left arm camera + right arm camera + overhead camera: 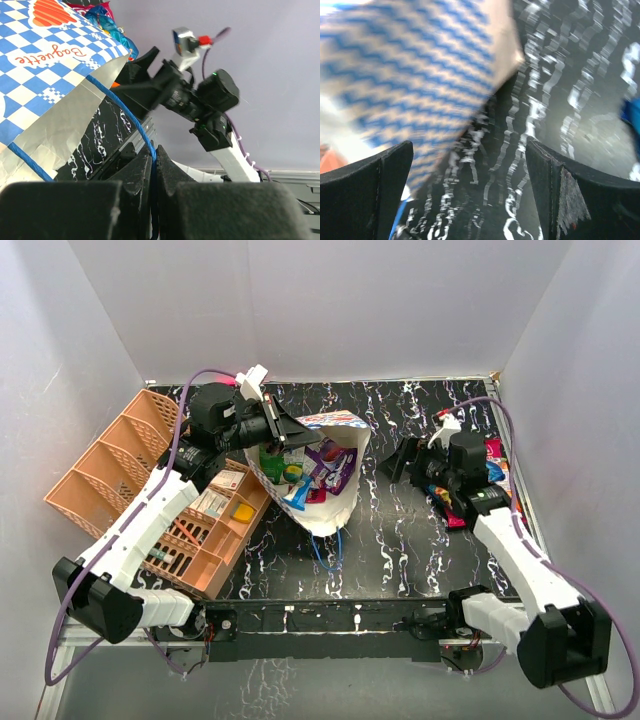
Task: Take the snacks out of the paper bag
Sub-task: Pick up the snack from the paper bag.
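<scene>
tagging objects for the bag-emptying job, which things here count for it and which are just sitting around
Part of the job:
paper bag
snacks inside it
snacks lying out by the right arm
left gripper, shut on the bag's blue cord
right gripper, open

Just lying about:
peach basket
small items in it

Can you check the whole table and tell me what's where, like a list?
Surface: black tabletop with white marbling, partly covered.
Job's things: cream-white paper bag with blue chequered band, mouth open; glossy snack packets inside; more glossy packets beside the right arm.
Clutter: peach latticed plastic basket at left, small items inside.
Grippers: left gripper shut on the bag's thin blue cord handle; right gripper open, empty.
Cables: purple cable along each arm.
Surroundings: plain white walls.
</scene>
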You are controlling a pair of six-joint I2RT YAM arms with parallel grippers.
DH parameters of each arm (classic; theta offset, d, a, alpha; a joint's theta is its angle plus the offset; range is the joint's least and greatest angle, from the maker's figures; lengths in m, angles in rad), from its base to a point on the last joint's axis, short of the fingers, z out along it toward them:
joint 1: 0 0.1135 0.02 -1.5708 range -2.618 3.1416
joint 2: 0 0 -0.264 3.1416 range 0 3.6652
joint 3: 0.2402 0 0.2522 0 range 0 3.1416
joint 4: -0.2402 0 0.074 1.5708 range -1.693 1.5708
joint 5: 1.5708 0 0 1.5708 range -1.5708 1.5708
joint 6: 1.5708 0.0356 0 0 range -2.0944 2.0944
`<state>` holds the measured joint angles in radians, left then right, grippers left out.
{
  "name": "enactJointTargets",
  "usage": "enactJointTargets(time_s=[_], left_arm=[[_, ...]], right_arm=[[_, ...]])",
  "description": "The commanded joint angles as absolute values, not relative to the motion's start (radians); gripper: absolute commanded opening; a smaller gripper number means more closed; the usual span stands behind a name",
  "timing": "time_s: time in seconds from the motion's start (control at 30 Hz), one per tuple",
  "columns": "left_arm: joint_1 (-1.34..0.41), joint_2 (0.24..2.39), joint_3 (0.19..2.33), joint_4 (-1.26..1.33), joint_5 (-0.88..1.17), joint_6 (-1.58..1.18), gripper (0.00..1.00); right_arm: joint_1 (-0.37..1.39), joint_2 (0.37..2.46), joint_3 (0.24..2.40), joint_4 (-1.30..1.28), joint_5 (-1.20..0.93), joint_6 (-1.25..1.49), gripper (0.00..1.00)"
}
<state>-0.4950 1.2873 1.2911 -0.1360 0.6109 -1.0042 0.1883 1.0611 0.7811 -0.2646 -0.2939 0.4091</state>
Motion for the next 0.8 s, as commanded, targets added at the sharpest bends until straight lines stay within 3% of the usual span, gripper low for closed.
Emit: enactJointTargets(time_s=[0.0, 0.13, 0.43, 0.67, 0.77], left_arm=[[-0.499, 1.256, 1.307, -0.131, 0.635, -0.988, 0.0], [-0.499, 1.258, 1.317, -0.13, 0.624, -0.99, 0.0], [-0.498, 1.236, 1.307, -0.13, 0.615, -0.988, 0.0], [-0.499, 1.205, 1.244, -0.019, 0.616, -1.076, 0.0], [-0.498, 1.201, 1.216, 0.049, 0.639, -1.137, 0.0]], right_arm=[[0.201, 0.933, 0.853, -0.037, -0.675, 0.387, 0.99], [0.321, 0.971, 0.911, 0.003, -0.761, 0.396, 0.95], [0.695, 1.0, 0.89, 0.161, -0.617, 0.357, 0.95], [0.895, 1.138, 0.824, 0.212, 0.022, 0.472, 0.87], [0.979, 1.202, 0.802, 0.23, 0.389, 0.558, 0.87]])
